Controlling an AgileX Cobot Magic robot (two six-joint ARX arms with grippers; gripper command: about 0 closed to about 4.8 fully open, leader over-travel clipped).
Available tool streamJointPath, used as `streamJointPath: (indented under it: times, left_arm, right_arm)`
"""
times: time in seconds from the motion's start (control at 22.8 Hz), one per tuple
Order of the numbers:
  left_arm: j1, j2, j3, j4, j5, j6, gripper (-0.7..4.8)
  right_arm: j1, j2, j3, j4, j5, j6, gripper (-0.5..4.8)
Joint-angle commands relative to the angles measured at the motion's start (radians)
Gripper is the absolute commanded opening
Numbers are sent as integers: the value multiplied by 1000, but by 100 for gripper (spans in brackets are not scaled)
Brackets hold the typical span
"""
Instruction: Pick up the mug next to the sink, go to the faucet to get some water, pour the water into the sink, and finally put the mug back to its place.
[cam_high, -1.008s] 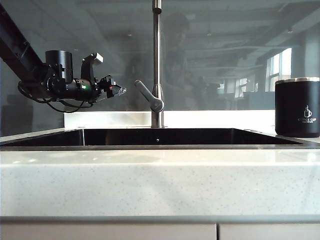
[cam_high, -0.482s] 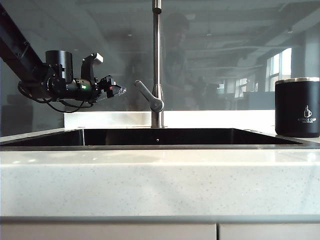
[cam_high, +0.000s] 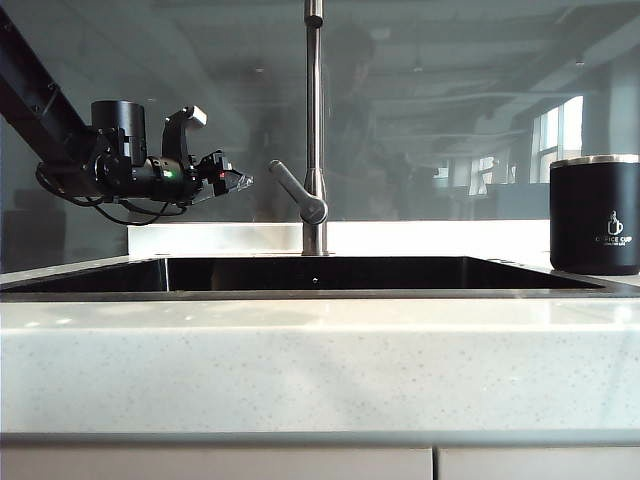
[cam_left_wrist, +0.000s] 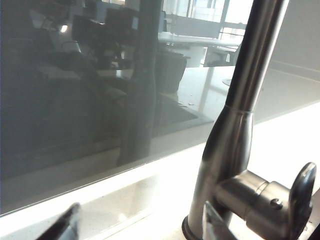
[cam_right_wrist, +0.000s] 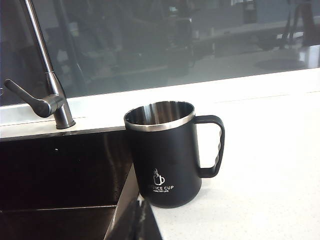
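Beside the faucet (cam_high: 315, 120), left pincer (cam_high: 236, 180) hangs level, agape.

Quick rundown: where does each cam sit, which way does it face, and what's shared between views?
Exterior: low at counter front, facing the sink, faucet and window; left gripper open, level with the lever; mug right.
Left wrist: close on the faucet base and lever; two dark fingertips show.
Right wrist: in front of the upright mug; right gripper shut.
Shared: the faucet in all three.
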Motion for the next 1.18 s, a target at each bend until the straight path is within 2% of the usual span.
streamJointPath:
  times: [0.04, 0.79, 0.88, 0.92, 1.01, 1.1, 1.18]
  left_arm:
    - [0, -7, 3, 8, 3, -3, 305]
    - [0, -8, 3, -8, 0, -3, 305]
    - [0, -17, 3, -15, -81, -3, 305]
    - [0, -36, 3, -31, -161, -3, 305]
    - [0, -74, 3, -67, -255, -3, 305]
    - [0, -129, 3, -140, -314, -3, 305]
    - [-1, -199, 3, -248, -327, -3, 305]
  right_arm:
    - [0, -2, -3, 17, 5, -3, -5]
    - [0, -2, -3, 17, 5, -3, -5]
    - [0, -2, -3, 17, 5, -3, -6]
    - [0, -2, -3, 17, 5, -3, -5]
    - [0, -2, -3, 17, 5, -3, -6]
    - [0, -2, -3, 17, 5, -3, -5]
    - [0, -2, -3, 17, 5, -3, -5]
